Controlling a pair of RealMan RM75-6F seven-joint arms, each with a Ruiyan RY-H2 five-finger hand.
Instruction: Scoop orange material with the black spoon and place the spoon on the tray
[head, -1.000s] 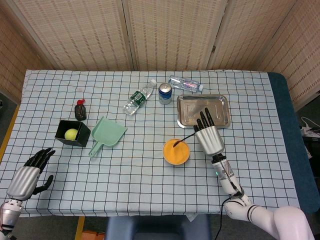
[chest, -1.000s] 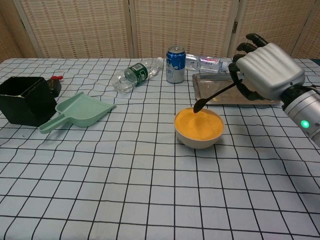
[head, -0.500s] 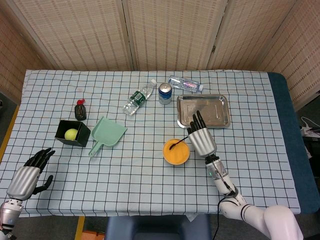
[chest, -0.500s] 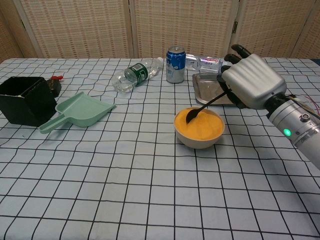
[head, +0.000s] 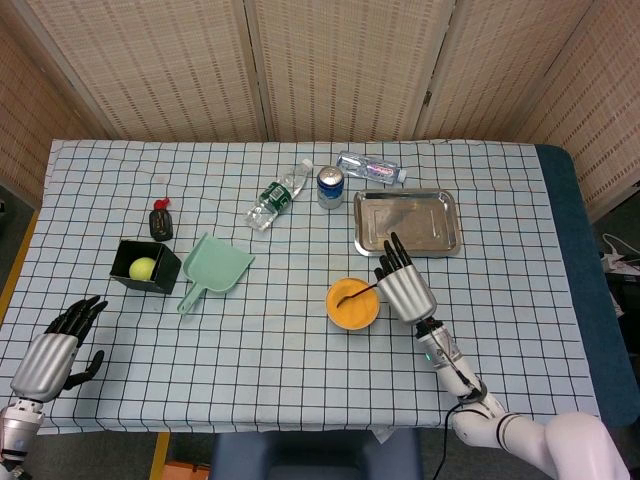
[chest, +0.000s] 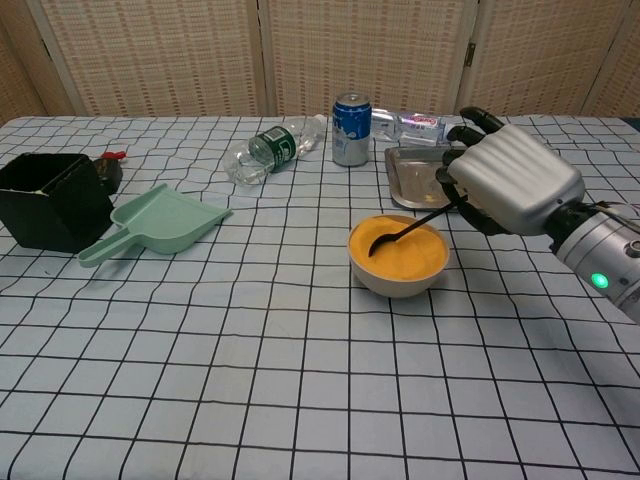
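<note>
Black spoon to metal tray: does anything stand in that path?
Nothing visible does. The right hand holds the black spoon in the orange bowl; the tray lies just beyond, its surface bare.

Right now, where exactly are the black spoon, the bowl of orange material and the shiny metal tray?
black spoon (chest: 379, 242): chest view, its scoop end in the orange material.
bowl of orange material (chest: 396, 283): chest view, front outer wall.
shiny metal tray (head: 441, 205): head view, bare floor near the right rim.

head view: high, looking steeply down on the whole counter (head: 300, 360) | chest view: low, near edge, facing the far screens, closer | shared: bowl (chest: 397, 260), tray (head: 406, 222), right robot hand (chest: 510, 185)
</note>
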